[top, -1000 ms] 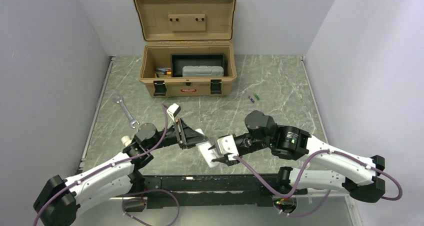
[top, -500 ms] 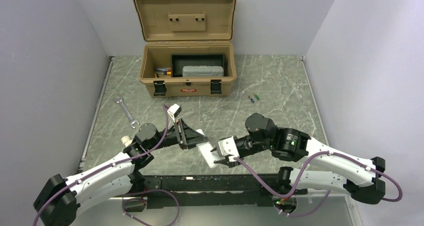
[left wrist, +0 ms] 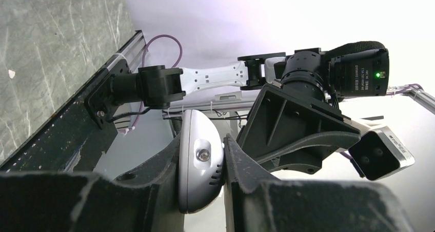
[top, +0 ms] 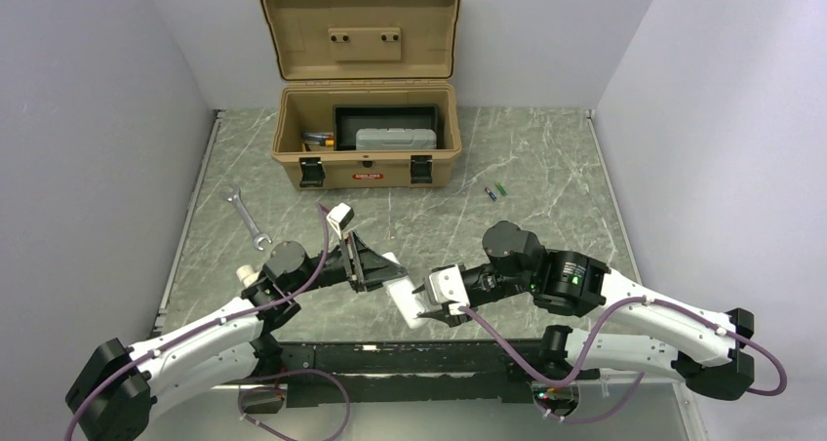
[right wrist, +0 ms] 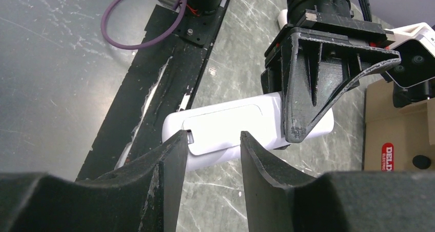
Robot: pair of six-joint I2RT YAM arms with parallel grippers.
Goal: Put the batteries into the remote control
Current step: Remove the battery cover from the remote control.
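My left gripper (top: 383, 271) is shut on one end of the white remote control (top: 403, 299) and holds it over the table's near edge. In the left wrist view the remote's rounded end (left wrist: 201, 165) is clamped between the fingers (left wrist: 154, 191). My right gripper (top: 427, 310) is open at the remote's free end. In the right wrist view its fingertips (right wrist: 180, 139) straddle the remote's plain back (right wrist: 231, 127), one tip at the small latch. The purple battery (top: 491, 194) and the green battery (top: 500, 189) lie together on the table, far from both grippers.
An open tan toolbox (top: 366, 173) stands at the back centre, with a grey case and small items inside. A silver wrench (top: 246, 217) lies at the left. A black rail (top: 390, 358) runs along the near edge of the marbled table (top: 546, 168).
The right arm has shifted slightly around the remote's free end. The left gripper has kept its hold and stayed in place.
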